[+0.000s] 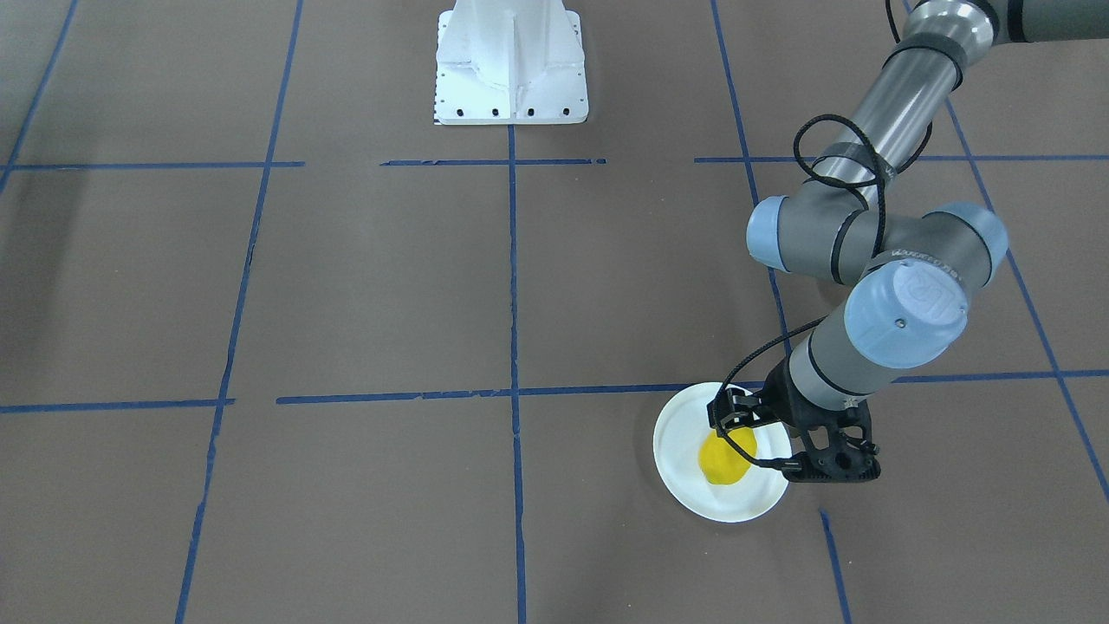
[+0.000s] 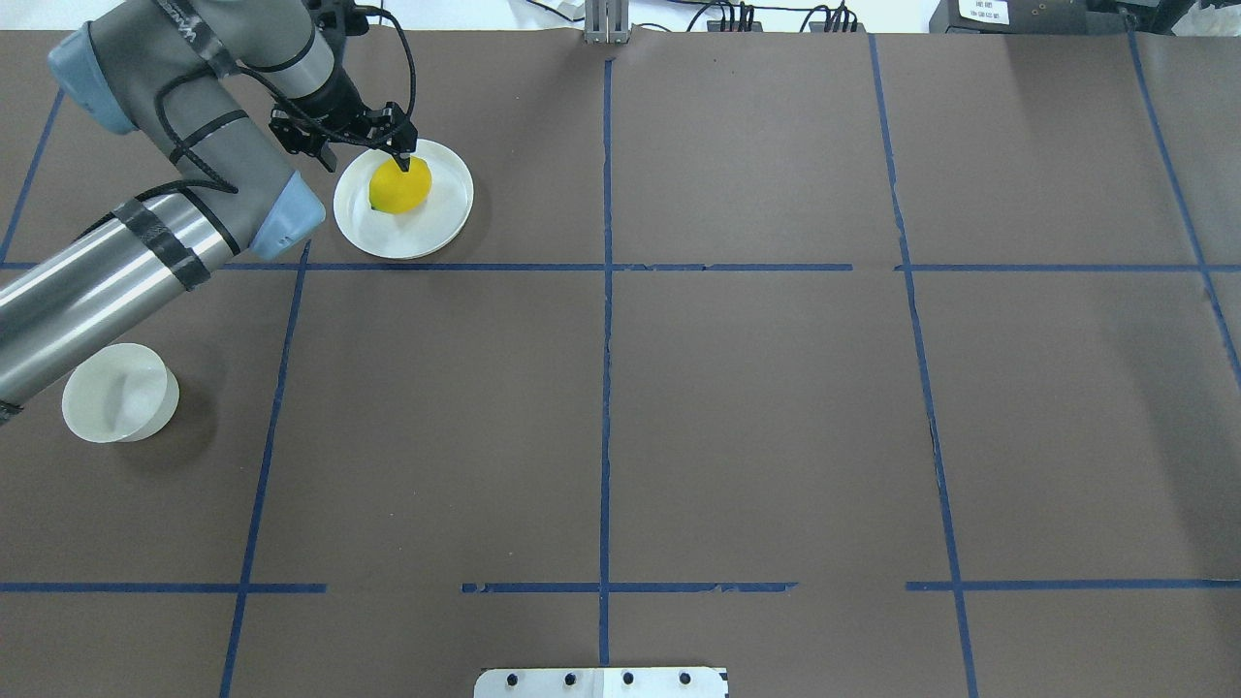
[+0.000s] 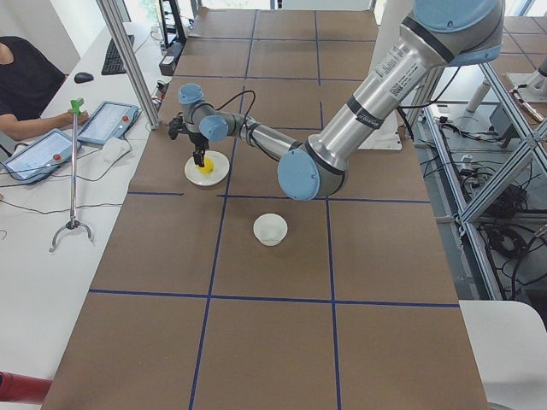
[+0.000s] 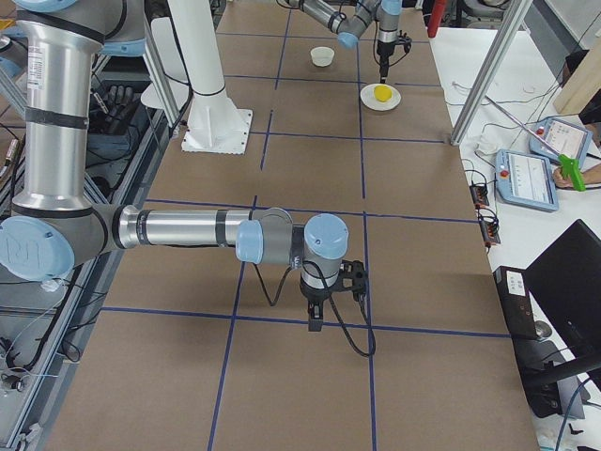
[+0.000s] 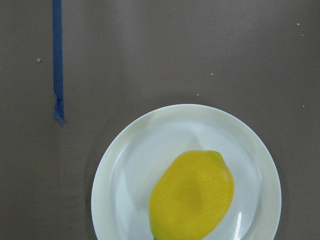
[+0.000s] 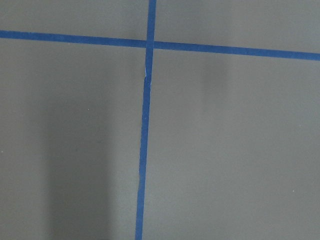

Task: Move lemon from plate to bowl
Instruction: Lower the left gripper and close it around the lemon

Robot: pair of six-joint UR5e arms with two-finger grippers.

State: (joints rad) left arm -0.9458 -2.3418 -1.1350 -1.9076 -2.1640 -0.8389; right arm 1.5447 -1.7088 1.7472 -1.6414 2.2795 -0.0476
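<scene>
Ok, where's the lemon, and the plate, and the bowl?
lemon (image 2: 398,186), overhead view, middle of its yellow skin.
plate (image 2: 441,213), overhead view, bare white part beside the lemon.
bowl (image 2: 120,393), overhead view, its empty inside.

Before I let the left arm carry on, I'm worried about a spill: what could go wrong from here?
The lemon looks smooth and rounded and lies loose on the shallow plate, so the left pincer, if it closes unevenly, could nudge it into rolling off. The bowl looks clearly wider than the lemon, but an off-centre drop might bounce out or tip it.
</scene>
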